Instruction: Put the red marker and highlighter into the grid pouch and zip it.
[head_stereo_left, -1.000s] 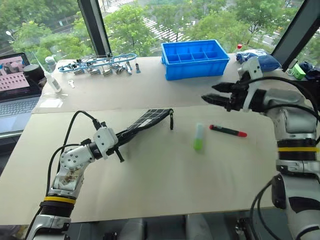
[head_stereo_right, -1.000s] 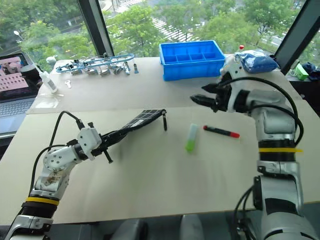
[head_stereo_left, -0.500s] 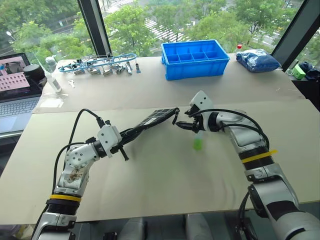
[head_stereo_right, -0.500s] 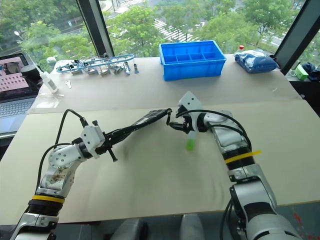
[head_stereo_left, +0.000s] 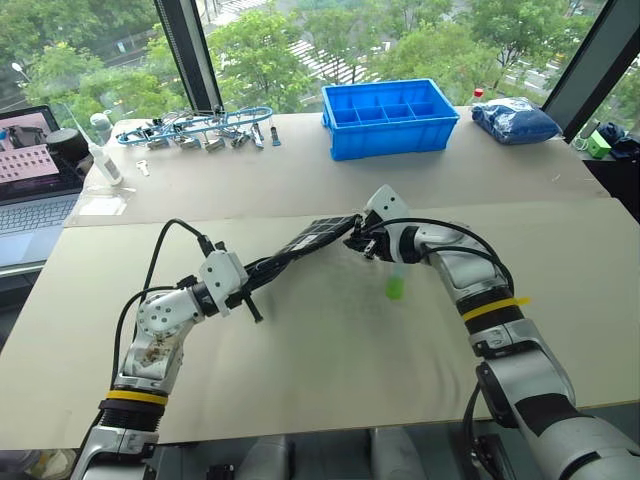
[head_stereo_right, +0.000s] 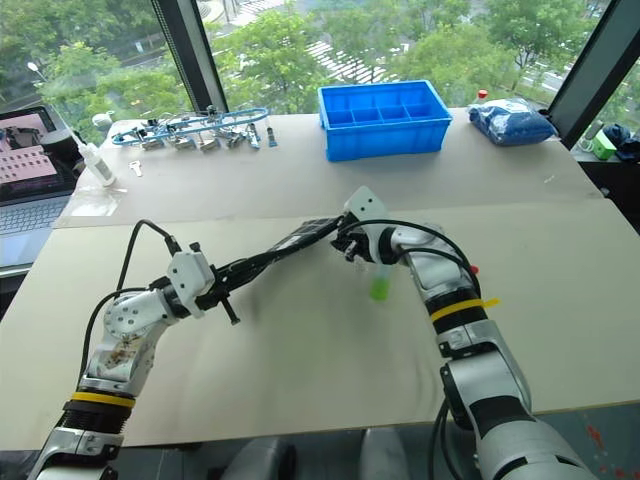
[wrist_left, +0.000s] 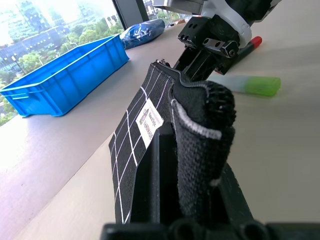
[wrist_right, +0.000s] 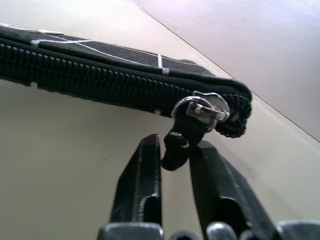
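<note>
The grid pouch (head_stereo_left: 312, 238) hangs above the table, black with white lines, its zipper closed along the top edge. My left gripper (head_stereo_left: 254, 281) is shut on its near end. At the far end my right gripper (wrist_right: 175, 150) is closing on the black pull cord, just below the metal zipper slider (wrist_right: 202, 109). The highlighter (head_stereo_left: 396, 283), whitish with a green end, lies on the table just on the near side of the right gripper. The red marker (wrist_left: 254, 42) is mostly hidden behind my right forearm; only a red end shows.
A blue compartment bin (head_stereo_left: 390, 117) stands at the back centre, a blue bag (head_stereo_left: 515, 120) to its right. Tools and cables (head_stereo_left: 195, 128) lie at the back left beside a small bottle (head_stereo_left: 105, 160) and a laptop (head_stereo_left: 35, 170).
My right arm swung left and down from above the marker to the pouch's far end. Its fingers went from wide open to partly closed around the pull cord. The left gripper kept its hold.
</note>
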